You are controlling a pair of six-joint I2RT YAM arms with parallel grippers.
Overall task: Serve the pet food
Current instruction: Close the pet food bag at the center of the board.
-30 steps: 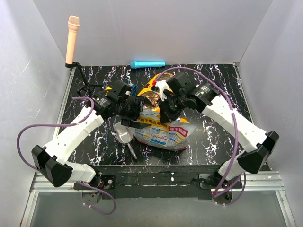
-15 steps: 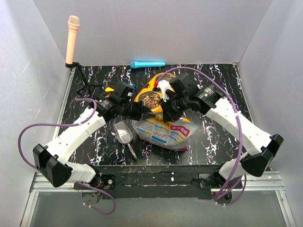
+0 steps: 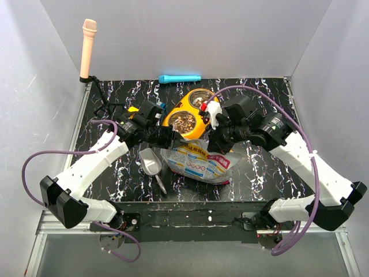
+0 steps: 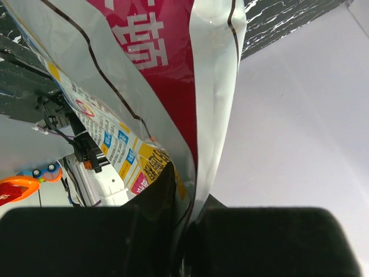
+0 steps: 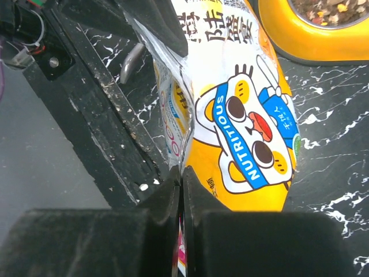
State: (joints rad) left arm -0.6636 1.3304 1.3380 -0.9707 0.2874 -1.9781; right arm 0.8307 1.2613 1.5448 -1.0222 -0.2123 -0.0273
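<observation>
A grey scoop (image 3: 151, 163) lies on the counter (image 3: 259, 167) at the left. The left hand (image 4: 184, 222) is clamped on one edge of the foil bag (image 3: 199, 163). Behind the bag, pet food (image 3: 184, 122) fills the nearer well of the yellow double bowl (image 5: 288, 46). The right hand (image 5: 183, 190) pinches the bag's other edge.

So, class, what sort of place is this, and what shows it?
Probably a robot test booth, not a home: plain white walls box in a black marbled table, the left arm and right arm are bolted at its near edge, and the left gripper and right gripper each pinch the foil bag.
</observation>
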